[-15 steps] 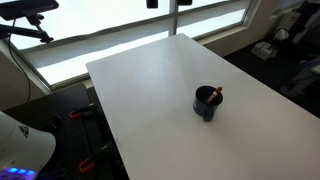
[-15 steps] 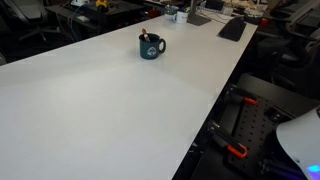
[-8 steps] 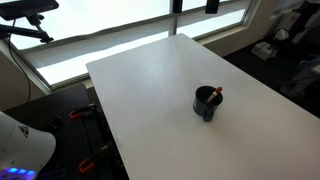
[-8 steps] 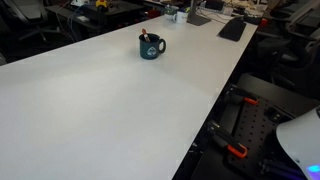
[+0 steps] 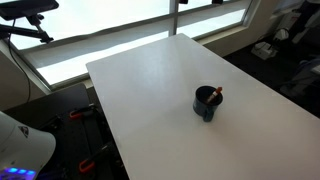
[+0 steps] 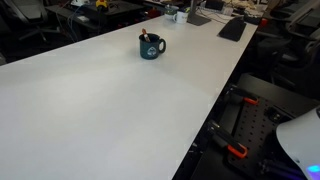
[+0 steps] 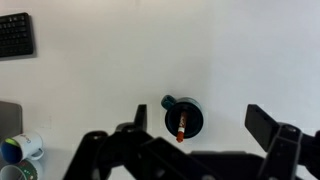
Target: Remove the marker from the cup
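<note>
The cup is a dark navy mug that stands upright on the white table. It also shows in an exterior view and from above in the wrist view. The reddish-orange marker leans inside the cup, and its tip sticks out over the rim. My gripper is open and empty, high above the table. In the wrist view the cup lies between its two fingers, nearer the left one. In both exterior views the gripper is almost wholly out of frame.
A black keyboard lies at the table's far end and also shows in an exterior view. Small cups and clutter sit near it. The table edges drop to the floor, with red clamps below.
The dark finger tips at the top edge of an exterior view have slid to the right and nearly out of frame. The cup and marker have not moved.
</note>
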Motion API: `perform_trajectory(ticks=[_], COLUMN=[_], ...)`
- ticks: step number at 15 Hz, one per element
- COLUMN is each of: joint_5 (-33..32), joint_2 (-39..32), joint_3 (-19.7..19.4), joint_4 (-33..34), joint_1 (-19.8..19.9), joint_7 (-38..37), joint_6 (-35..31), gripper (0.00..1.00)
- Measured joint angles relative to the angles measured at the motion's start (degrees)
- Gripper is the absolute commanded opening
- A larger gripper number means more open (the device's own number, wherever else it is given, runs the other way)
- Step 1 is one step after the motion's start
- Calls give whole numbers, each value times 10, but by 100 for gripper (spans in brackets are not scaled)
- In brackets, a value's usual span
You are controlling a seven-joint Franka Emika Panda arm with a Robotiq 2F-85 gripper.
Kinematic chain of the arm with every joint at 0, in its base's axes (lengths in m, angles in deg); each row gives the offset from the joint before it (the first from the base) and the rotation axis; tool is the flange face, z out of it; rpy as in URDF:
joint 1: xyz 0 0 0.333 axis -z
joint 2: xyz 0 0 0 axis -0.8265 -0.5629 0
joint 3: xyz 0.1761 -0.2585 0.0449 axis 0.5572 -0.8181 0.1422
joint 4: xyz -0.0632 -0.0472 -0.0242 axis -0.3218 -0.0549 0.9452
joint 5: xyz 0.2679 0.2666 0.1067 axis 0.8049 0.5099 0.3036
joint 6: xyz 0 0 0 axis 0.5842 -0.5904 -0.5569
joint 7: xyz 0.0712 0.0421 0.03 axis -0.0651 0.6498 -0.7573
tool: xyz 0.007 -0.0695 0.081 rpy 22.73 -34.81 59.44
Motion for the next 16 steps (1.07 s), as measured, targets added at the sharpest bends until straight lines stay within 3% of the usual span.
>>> perform_trajectory(ticks=[7,16], joint_5=[0,-20], joint_2=[-16,-101], joint_3=[2,-3], joint_4=[0,15], joint_1=[-12,-15], joint_7=[0,-39], joint_6=[0,-23], gripper=[100,100])
